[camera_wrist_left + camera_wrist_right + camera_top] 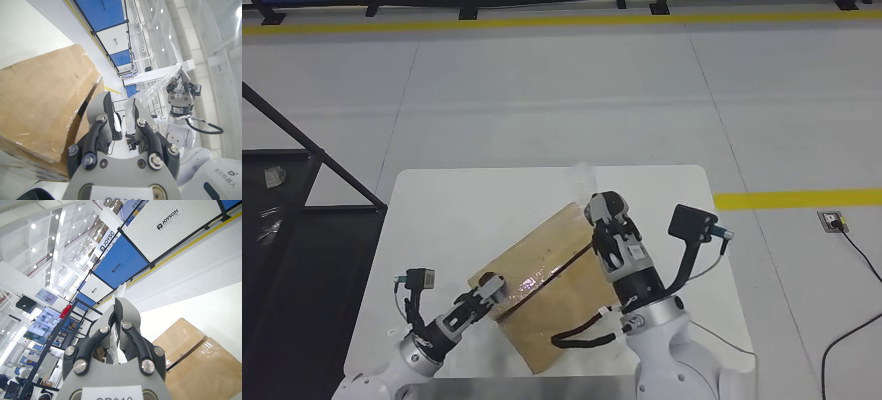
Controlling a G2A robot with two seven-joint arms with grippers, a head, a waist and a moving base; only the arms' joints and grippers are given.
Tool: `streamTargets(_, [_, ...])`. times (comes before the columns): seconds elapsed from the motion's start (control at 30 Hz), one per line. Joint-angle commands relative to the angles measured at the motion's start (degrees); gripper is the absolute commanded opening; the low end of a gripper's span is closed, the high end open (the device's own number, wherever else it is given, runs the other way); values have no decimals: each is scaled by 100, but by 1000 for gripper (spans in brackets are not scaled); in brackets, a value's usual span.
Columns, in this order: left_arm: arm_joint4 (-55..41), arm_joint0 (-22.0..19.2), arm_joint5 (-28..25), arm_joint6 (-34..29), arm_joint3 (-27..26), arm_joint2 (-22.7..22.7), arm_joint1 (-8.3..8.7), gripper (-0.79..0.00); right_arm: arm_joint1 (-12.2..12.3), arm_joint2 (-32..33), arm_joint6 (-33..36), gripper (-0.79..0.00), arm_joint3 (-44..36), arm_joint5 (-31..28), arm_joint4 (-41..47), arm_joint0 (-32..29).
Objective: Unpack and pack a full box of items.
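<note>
Top view: white table (pixel 442 210), with a cardboard box (pixel 542 275) set askew at its near middle. Right gripper (pixel 594 207) above the box's far right corner, clamped on a clear film strip (pixel 120 290). Left gripper (pixel 492 289) at the box's near left edge, fingers apart.

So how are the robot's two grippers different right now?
The right gripper has its jaws shut on a strip of clear film; the left gripper has its jaws open. The right gripper is by the far corner of the cardboard box; the left gripper is by its nearer edge. Both are grey with black linkages.
</note>
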Motion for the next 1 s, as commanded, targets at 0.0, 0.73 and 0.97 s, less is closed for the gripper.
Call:
streamTargets(0.0, [-7, 7, 14, -32, 16, -7, 2, -486, 5, 14, -36, -785, -14, 3, 46, -18])
streamTargets(0.73, [0, 97, -87, -653, 245, -195, 61, -785, 85, 108, 163, -785, 162, 90, 140, 83])
streamTargets(0.97, [-62, 263, -47, -866, 303, -323, 91, -785, 132, 141, 551, -785, 290, 213, -34, 48])
